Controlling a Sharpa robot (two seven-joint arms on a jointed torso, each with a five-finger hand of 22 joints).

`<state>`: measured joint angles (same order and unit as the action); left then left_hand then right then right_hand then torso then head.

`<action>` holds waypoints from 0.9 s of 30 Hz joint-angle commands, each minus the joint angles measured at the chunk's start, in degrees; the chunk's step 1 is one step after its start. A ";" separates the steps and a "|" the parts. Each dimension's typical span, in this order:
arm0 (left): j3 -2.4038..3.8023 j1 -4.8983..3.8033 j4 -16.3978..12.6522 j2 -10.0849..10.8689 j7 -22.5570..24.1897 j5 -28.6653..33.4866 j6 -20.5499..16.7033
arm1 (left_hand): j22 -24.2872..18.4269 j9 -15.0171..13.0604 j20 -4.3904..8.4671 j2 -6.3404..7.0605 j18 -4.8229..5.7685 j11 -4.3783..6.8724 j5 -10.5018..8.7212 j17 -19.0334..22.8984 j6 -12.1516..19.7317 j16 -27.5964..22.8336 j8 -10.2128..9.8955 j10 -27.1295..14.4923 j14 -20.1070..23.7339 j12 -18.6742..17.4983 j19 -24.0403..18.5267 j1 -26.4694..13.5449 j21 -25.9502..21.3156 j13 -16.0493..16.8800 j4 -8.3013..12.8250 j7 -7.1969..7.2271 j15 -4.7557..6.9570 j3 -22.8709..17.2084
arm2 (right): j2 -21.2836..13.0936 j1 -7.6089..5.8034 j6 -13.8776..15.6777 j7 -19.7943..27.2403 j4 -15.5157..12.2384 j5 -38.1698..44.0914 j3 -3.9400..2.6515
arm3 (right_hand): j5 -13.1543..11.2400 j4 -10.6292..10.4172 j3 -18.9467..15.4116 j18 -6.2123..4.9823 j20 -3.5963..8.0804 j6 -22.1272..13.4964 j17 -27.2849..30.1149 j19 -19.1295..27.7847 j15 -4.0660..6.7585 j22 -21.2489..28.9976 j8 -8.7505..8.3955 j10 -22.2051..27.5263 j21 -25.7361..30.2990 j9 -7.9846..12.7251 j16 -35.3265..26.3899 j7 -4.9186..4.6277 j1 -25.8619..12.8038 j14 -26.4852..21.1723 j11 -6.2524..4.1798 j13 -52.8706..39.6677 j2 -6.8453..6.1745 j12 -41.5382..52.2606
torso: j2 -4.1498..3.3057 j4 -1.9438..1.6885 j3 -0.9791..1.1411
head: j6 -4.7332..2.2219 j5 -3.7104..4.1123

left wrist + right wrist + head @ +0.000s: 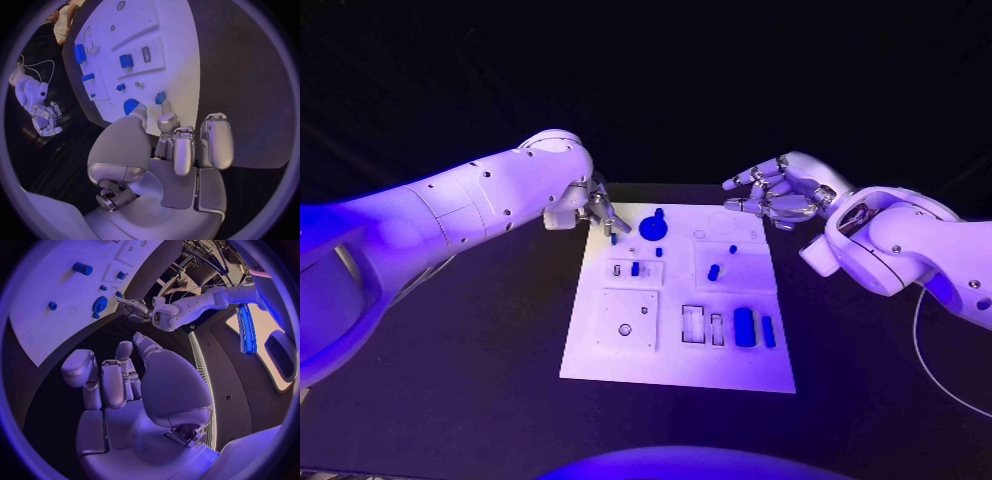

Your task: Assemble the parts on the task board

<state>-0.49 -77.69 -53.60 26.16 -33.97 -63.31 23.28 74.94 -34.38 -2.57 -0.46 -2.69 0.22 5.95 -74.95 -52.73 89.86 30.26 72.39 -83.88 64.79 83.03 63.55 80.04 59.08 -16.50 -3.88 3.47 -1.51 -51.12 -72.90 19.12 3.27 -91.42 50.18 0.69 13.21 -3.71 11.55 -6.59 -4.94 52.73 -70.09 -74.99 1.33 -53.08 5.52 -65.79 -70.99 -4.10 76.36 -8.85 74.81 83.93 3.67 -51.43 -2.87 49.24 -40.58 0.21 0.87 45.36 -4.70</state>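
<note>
The white rectangular task board [678, 345] lies mid-table, small blue parts [744, 326] scattered on it. The left hand [593, 211] hovers over its far left corner (whether it grasps anything, I cannot tell). The right hand [777, 190], loosely curled and holding nothing, hangs beyond the far right corner.

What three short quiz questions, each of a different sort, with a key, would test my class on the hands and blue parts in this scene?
1. True or false: the right hand holds a blue part.
2. Which hand is at the far left corner of the task board? A. left hand B. right hand
3. Fill in: the round blue part lies at the board's ___ end, far or near.

Key: 1 false, it holds nothing visible; 2 A; 3 far.
</note>
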 commanded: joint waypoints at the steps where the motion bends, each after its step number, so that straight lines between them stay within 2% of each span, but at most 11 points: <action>1: 0.01 0.06 0.17 -0.14 0.92 -0.26 2.15 | 2.06 -0.11 -0.04 -0.75 -0.55 0.15 -0.08 -15.05 -0.44 0.14 0.48 0.50 -6.12 0.18 0.47 0.12 0.13 0.07 0.04 0.22 0.32 0.50 | 0.04 0.05 -0.73 0.34 -0.02 0.09 0.00 | 0.33 -0.14 0.07 -0.29 0.08 0.31 -0.02 0.28 -0.31 0.03 0.29 -0.15 0.17 -0.07 -0.08 -0.07 0.09 2.13 -0.07 -0.05 0.41 0.38 | 0.04 -0.05 0.04 | 0.09 -0.04; 13: 0.00 0.15 0.46 -0.21 0.92 -0.26 2.62 | 2.26 -0.42 0.17 -1.50 -0.50 0.35 0.01 -15.05 -0.38 0.14 1.09 0.63 -6.12 0.28 0.58 2.02 0.22 0.05 0.41 0.42 0.51 0.75 | 0.01 0.06 -0.73 0.34 -0.04 0.09 0.00 | 0.41 -0.14 0.09 -0.29 0.08 0.31 -0.06 0.28 -0.30 0.04 0.30 -0.14 0.18 -0.06 -0.06 -0.07 0.12 2.14 -0.08 -0.03 0.44 0.37 | 0.02 -0.05 0.00 | 0.24 -0.10; 19: -0.01 0.24 0.71 -0.36 0.97 -0.24 2.26 | 2.38 -0.66 0.31 -3.30 -0.49 0.49 0.15 -15.05 -0.01 0.14 1.55 0.69 -6.12 0.31 0.63 5.22 0.23 -0.01 1.27 0.56 0.65 -0.47 | 0.05 0.06 -0.74 0.37 -0.01 0.09 0.00 | 0.41 -0.14 0.09 -0.29 0.08 0.31 -0.06 0.28 -0.30 0.04 0.30 -0.14 0.18 -0.06 -0.06 -0.07 0.12 2.14 -0.08 -0.03 0.44 0.37 | 0.05 -0.03 0.00 | 0.27 -0.11; 27: -0.01 0.43 1.20 -0.69 1.06 -0.18 2.46 | 2.56 -0.80 0.40 -3.90 -0.45 0.60 0.16 -15.05 0.22 0.14 1.84 0.74 -6.12 0.35 0.70 7.20 0.31 -0.02 2.10 0.67 0.73 -1.46 | 0.09 0.06 -0.75 0.36 -0.01 0.10 0.00 | 0.41 -0.14 0.09 -0.29 0.08 0.31 -0.06 0.28 -0.30 0.04 0.30 -0.14 0.18 -0.06 -0.06 -0.07 0.12 2.14 -0.08 -0.03 0.44 0.37 | -0.02 -0.04 0.00 | 0.45 -0.07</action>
<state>-0.50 -77.32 -52.49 25.66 -33.57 -63.33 24.66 74.92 -35.12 -2.16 -4.36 -2.69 0.62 5.95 -74.93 -52.72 89.86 31.86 72.79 -83.94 64.80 83.44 70.10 80.05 59.06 -14.47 -3.46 3.83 -2.59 -51.10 -72.88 19.04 3.27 -91.41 50.16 0.69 13.44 -3.71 11.55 -6.59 -4.94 52.73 -70.09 -74.99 1.33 -53.09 5.52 -65.79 -70.99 -4.10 76.37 -8.85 74.81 83.92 3.67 -51.43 -2.87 49.24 -40.56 0.18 0.87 45.75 -4.80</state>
